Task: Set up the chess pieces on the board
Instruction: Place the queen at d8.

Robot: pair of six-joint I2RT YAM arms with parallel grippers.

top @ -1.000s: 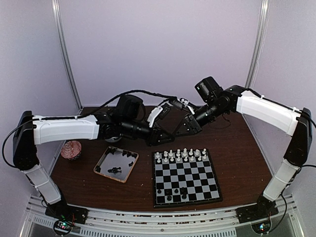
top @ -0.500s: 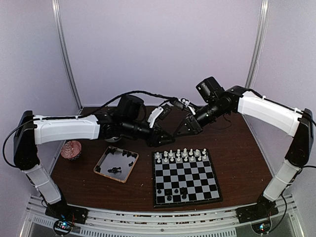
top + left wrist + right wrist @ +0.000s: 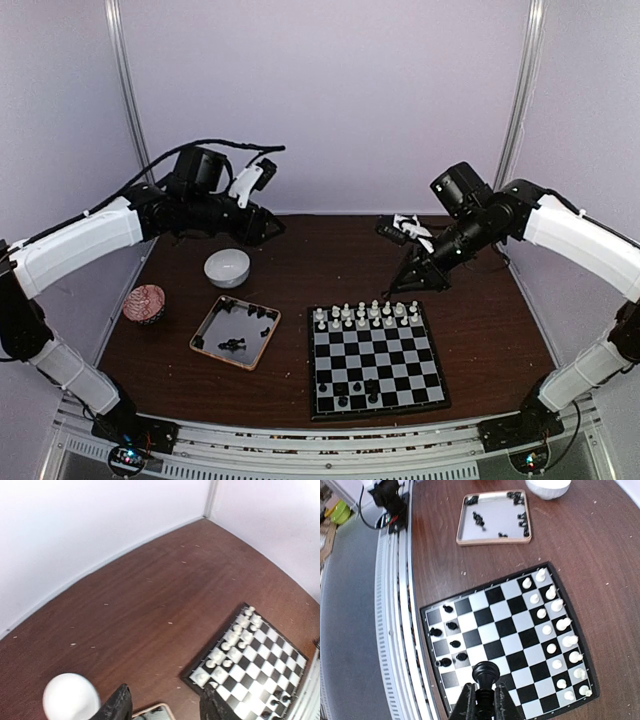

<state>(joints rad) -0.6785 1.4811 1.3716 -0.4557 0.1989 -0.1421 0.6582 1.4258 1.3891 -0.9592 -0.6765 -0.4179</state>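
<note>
While the right fingers (image 3: 465, 705) clamp a black piece (image 3: 485, 672) aloft near the board (image 3: 505, 627), a tilted release may topple the standing pieces (image 3: 451, 626); the left fingers (image 3: 119, 705) stand apart, empty, above the desk (image 3: 150, 605).

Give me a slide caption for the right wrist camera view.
Right end effector gripping a black chess piece, board below with white rows set and other black pieces in the tray.

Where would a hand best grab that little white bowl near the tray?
By the rim, coming straight down from above: the white bowl seems to stand upright with its mouth open, so one finger can slip inside and one outside. Its rounded wall looks too wide and smooth for a sideways pinch.
</note>
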